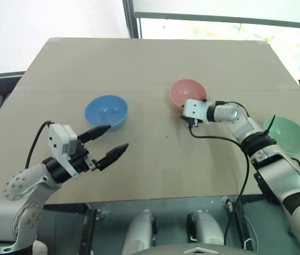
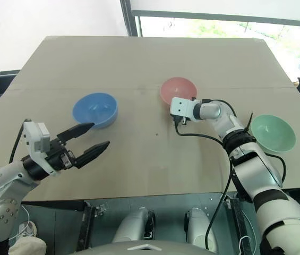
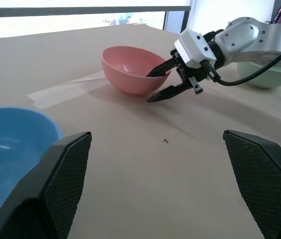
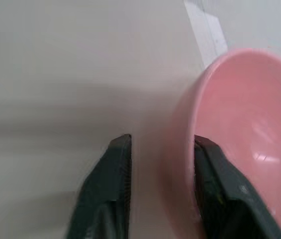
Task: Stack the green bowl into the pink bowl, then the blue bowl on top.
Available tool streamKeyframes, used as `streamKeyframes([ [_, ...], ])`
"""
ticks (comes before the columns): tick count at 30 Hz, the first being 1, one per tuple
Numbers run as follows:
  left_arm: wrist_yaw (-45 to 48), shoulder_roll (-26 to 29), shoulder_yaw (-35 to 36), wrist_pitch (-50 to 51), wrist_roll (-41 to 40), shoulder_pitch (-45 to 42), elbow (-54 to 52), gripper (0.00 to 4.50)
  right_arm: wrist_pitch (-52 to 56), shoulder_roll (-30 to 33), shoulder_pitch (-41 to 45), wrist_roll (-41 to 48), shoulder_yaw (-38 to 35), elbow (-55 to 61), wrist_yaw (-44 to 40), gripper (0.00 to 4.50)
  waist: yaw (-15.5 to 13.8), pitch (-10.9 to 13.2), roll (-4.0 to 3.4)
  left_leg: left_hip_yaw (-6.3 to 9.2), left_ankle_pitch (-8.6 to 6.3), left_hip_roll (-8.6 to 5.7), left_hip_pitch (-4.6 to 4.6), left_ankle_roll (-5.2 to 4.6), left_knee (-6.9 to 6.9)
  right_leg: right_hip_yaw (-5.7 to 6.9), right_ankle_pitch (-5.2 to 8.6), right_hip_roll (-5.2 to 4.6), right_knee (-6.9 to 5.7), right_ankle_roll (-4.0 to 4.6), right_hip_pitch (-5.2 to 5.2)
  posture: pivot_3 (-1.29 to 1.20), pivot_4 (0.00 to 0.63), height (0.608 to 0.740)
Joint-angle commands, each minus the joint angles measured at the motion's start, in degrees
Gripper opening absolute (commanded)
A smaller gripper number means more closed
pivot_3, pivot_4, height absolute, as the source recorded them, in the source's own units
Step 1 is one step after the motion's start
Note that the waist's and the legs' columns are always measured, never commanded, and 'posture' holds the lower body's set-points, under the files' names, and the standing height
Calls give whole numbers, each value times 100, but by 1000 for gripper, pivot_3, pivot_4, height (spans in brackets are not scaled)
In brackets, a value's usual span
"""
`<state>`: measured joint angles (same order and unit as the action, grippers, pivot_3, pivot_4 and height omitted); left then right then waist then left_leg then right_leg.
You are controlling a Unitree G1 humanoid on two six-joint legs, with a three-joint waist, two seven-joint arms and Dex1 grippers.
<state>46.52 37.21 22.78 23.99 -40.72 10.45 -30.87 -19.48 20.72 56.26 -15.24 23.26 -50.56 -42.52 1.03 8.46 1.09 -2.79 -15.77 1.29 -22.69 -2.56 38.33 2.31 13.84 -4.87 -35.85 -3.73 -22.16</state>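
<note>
Bench: tan board top, three bowls on it, the pink one tipped, all well apart from each other.

Blue bowl sits on my left side of the bench. Pink bowl sits mid-bench, a bit right of centre. Green bowl is near the right edge, partly behind my right forearm.

R fingers: at the pink bowl's near rim. Left wrist view shows one finger over the rim, inside the bowl, the other outside and lower, by the wall. Right wrist view agrees: bowl wall runs between the two fingers, one each side. There's a gap only on the outer side of the wall, so straddling the rim, not seen pinching it. Bowl is tipped on the bench, not lifted.

L fingers: spread wide, nothing between them, hovering above the bench just short of the blue bowl, pointing fwd and to the right. Upper fingertip reaches near the bowl's front wall; can't tell if it touches.
</note>
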Motion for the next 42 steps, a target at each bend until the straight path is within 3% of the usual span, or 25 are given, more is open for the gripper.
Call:
streamKeyframes([
  [1, -172, 3, 28, -24, -6, -54, -179, 4500, 216, 141, -64, 335, -308, 1003, -393, 285, -4, 2, -3, 2, 1, 0, -1, 1, 1, 0, -1, 0, -2, 1, 0, 0, 150, 740],
  [4, -174, 45, -49, -39, 34, -220, -8, 4500, 923, 433, -653, 685, -495, 2655, -853, 285, -31, 0, -1, 7, 0, 2, -3, 0, 0, 0, -1, -1, 0, 1, 0, 0, 150, 740],
  [8, -199, 82, -187, -35, 113, -608, 305, 4500, 2621, 1076, -2042, 1071, -615, 5502, -1416, 285, -122, 0, -2, 20, -5, -1, -21, -8, -5, 14, -1, -8, 0, 0, 0, 0, 150, 740],
  [11, -107, 69, -325, -135, 231, -804, 494, 4500, 3764, 1253, -2781, 1295, -506, 6744, -1529, 285, -146, 0, -3, 12, -8, -2, -21, -13, -5, 12, -1, -9, 3, 0, 2, 0, 150, 740],
  [14, -38, 68, -434, -114, 230, -959, 593, 4500, 4193, 1169, -3023, 1219, -354, 6922, -1396, 285, -71, -1, -1, -1, -8, -2, -7, -13, 5, 2, -1, -8, 4, 0, 3, 0, 150, 740],
  [19, 418, 188, -584, -71, 61, -1162, 694, 4500, 4344, 707, -3059, 963, -723, 6899, -360, 2007, -43, -4, 3, 5, -7, 0, 24, -12, 6, 2, -1, -3, -3, 2, 27, 0, 150, 740],
  [25, 1420, 279, -870, -180, -192, -1417, 942, 4500, 5907, 855, -3891, 1782, -2228, 8655, -151, 2007, -205, -2, 1, 14, -12, -4, -12, -20, 3, 12, -1, -6, 2, 1, 13, 0, 150, 740],
  [28, 1792, 246, -1040, -215, -250, -1704, 1148, 4500, 6730, 886, -4554, 2193, -3348, 9456, -8, 2007, -202, -2, 1, 12, -16, -6, -19, -25, 1, 16, -1, -6, 12, -1, 13, 0, 150, 740],
  [30, 2001, 185, -1230, -259, -207, -1930, 1316, 4500, 6837, 1069, -5234, 1860, -3948, 9587, 273, 2007, -229, -3, 2, 8, -16, -7, -15, -25, 4, 13, 0, -6, 13, -1, 16, 0, 150, 740],
  [33, 2193, 109, -1404, -306, -130, -2168, 1544, 4500, 6751, 1174, -5767, 1305, -4169, 9380, 970, 2007, -183, -4, 1, 4, -16, -13, 1, -25, 9, 9, 1, -6, 18, -2, 27, 0, 150, 740],
  [38, 2379, 97, -1539, -358, -26, -2412, 1803, 4500, 6269, 1216, -6088, 584, -3845, 8581, 1855, 2007, -118, -10, 7, -7, -11, -11, 28, -18, 8, -11, 2, 9, 1, 0, 31, 0, 150, 740],
  [42, 2443, 132, -1498, -346, -17, -2460, 1878, 4500, 6172, 990, -6093, 709, -3663, 8258, 1978, 2007, -111, -10, 7, -7, -10, -7, 25, -18, 5, -15, 2, 10, 2, 0, 28, 0, 150, 740],
])
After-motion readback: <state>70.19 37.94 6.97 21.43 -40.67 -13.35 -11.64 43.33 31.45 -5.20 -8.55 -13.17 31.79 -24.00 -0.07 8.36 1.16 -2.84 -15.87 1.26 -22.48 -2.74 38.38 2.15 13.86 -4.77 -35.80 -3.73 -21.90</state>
